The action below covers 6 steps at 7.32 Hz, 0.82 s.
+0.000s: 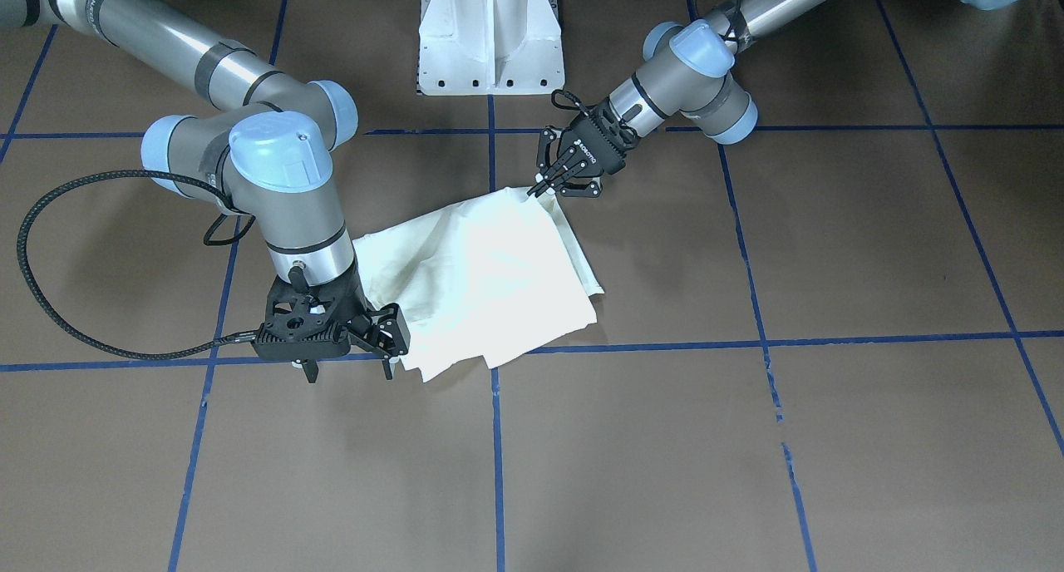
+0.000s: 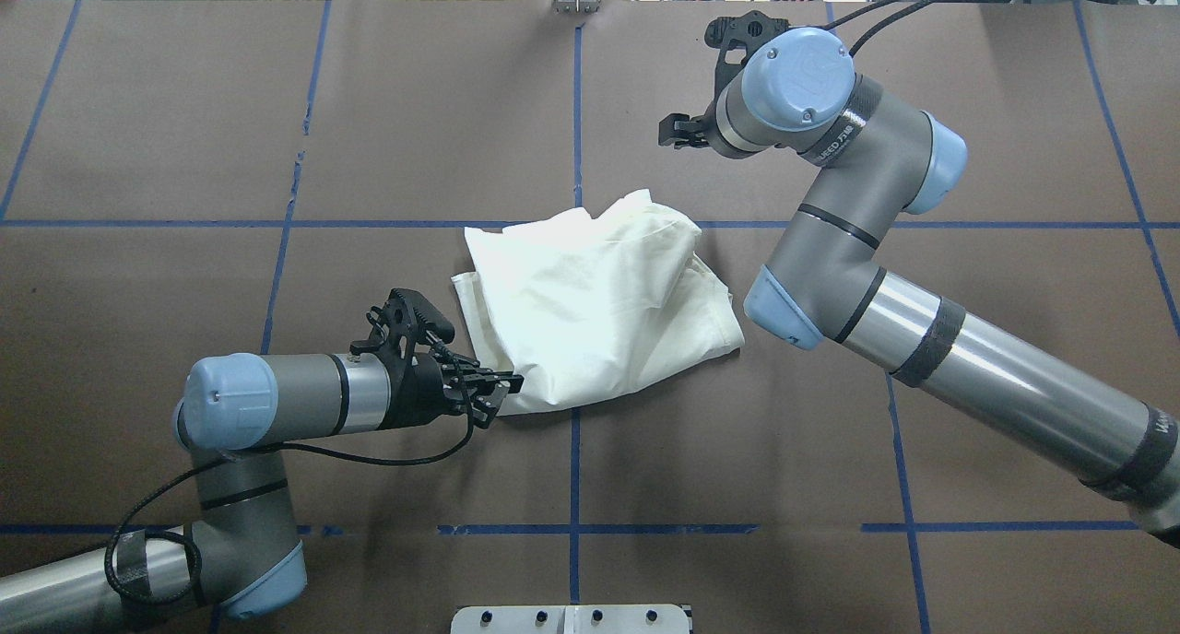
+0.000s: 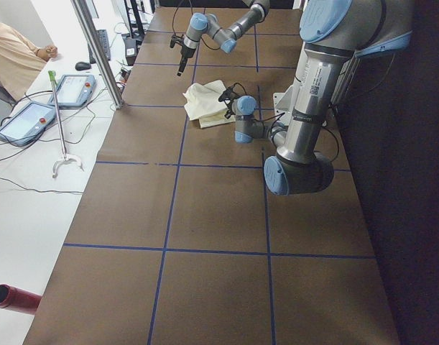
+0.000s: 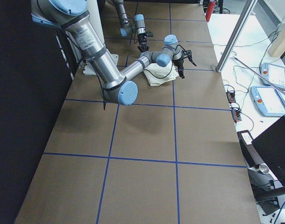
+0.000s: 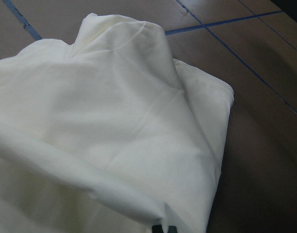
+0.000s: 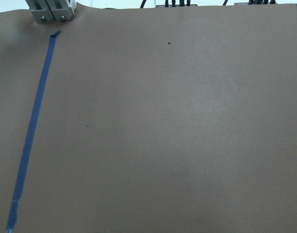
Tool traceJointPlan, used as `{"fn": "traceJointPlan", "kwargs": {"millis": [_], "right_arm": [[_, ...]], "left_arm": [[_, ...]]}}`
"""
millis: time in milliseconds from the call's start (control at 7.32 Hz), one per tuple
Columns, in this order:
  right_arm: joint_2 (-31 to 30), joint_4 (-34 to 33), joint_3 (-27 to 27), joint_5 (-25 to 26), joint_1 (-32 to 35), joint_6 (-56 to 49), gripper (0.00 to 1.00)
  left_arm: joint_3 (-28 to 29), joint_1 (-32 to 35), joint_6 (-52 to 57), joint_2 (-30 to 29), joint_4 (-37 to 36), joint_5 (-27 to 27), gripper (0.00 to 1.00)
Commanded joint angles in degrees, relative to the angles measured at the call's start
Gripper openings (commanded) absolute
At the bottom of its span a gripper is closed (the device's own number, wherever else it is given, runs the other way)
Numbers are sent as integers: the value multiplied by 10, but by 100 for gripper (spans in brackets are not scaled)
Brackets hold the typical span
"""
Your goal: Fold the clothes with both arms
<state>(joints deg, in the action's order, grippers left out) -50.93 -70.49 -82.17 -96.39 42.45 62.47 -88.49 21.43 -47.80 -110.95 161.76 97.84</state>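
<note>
**Shirt pinched at one corner, other claw idle**

Shirt (image 2: 599,302) sat mid-table as a lumpy cream bundle, plain side up with no print showing. It was a bit longer across the table than deep.

Left gripper (image 2: 501,393) was at the corner nearest the robot on its left, fingers narrowed onto the fabric. So the cloth ran away from it toward the far right.

Right gripper (image 1: 349,373) hung above the table just off that opposite far corner, fingers spread wide and holding nothing. Its wrist cam only caught bare paper.

My guess: the left was still dragging the cloth by its corner, while the right stayed still.

Table (image 2: 830,450) was brown paper with blue tape lines (image 2: 573,487). The arms were well apart, on opposite sides of the bundle. White pedestal (image 1: 490,40) stood behind, and teach pendants (image 3: 75,90) lay on a side bench.
</note>
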Motion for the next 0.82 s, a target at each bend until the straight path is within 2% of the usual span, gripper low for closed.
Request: {"fn": "traceJointPlan", "kwargs": {"millis": [0, 547, 683], "right_arm": [[0, 0, 0, 0, 0, -1, 100], [0, -1, 1, 0, 1, -1, 100], [0, 0, 1, 0, 2, -1, 100]], "left_arm": [[0, -2, 2, 27, 35, 2, 0], [-5, -1, 5, 47, 48, 21, 0], [-12, 10, 5, 52, 51, 48, 86]]}}
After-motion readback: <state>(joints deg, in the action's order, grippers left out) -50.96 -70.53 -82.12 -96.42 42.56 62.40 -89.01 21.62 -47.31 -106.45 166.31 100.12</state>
